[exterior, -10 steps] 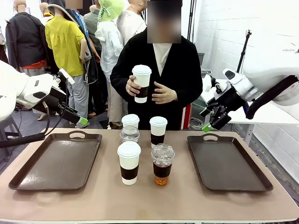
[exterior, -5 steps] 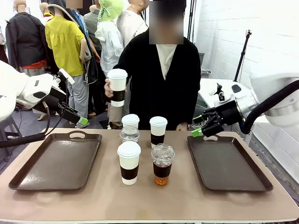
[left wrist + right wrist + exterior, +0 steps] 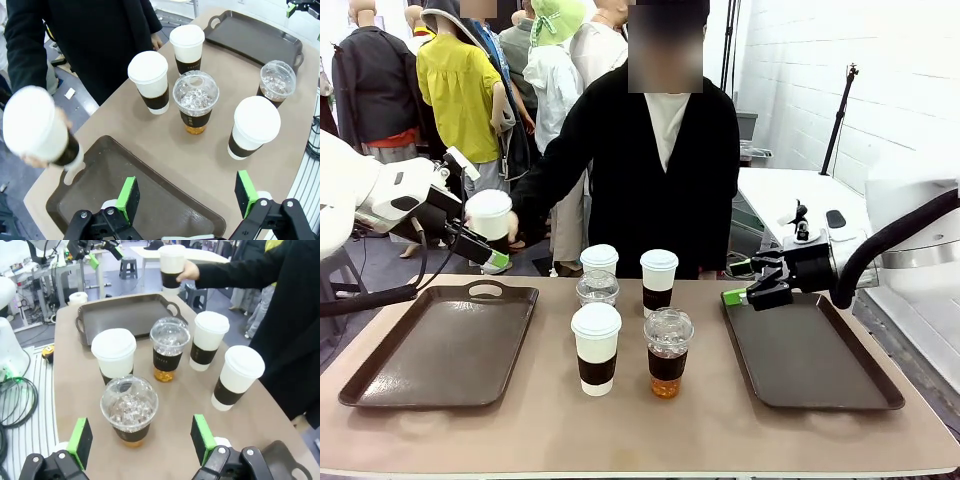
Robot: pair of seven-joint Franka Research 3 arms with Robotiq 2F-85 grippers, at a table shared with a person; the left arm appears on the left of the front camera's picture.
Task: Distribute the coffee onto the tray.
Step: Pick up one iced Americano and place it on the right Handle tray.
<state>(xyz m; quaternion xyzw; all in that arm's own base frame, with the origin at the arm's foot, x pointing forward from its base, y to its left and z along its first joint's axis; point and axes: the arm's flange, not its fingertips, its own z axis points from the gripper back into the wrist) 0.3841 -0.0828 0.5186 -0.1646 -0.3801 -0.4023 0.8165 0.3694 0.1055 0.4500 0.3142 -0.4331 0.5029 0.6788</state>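
- Your left gripper point(image 3: 187, 195) hangs with its green pads point(image 3: 128, 198) wide apart and nothing between them, above the handle end of the left tray point(image 3: 380, 372).
- At the far left, the person's hand point(image 3: 189, 271) holds out the held white cup point(image 3: 488, 215), lidded and brown-banded, in the air just beside your left gripper. You cannot tell from the front view whether the two touch.
- Your right gripper point(image 3: 140, 439) also stands with jaws apart and empty, high over the far inner corner of the right tray point(image 3: 820, 360), its fingers pointing toward the middle of the counter point(image 3: 640, 435).
- Five cups stand upright on the bare counter between the two trays.
- In the row closest to you, the near white cup point(image 3: 596, 347) stands on the left and the near clear cup point(image 3: 667, 352), amber-brown drink under a dome lid, just beside it on the right.
- Behind them, the far clear cup point(image 3: 597, 288) is partly hidden by the near white cup.
- Farther back, the far left white cup point(image 3: 599, 257) and the far right white cup point(image 3: 659, 278) stand close to the person's edge.
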